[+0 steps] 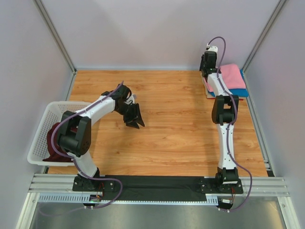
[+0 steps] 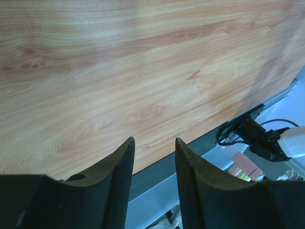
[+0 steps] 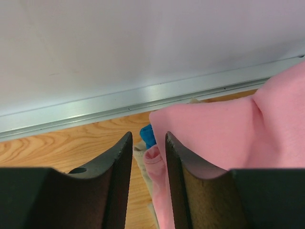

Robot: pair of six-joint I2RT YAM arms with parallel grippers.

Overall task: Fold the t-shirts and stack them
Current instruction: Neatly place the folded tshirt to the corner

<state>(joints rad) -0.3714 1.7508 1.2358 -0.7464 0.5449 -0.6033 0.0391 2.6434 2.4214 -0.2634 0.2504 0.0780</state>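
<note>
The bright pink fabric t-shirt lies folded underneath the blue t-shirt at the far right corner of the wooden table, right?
No. In the top external view the bright pink fabric t-shirt lies folded on top of the blue t-shirt, at the far right corner of the wooden table.

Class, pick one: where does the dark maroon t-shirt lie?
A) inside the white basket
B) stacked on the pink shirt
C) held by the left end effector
A: the maroon t-shirt sits bunched inside the white basket on the left.
</note>
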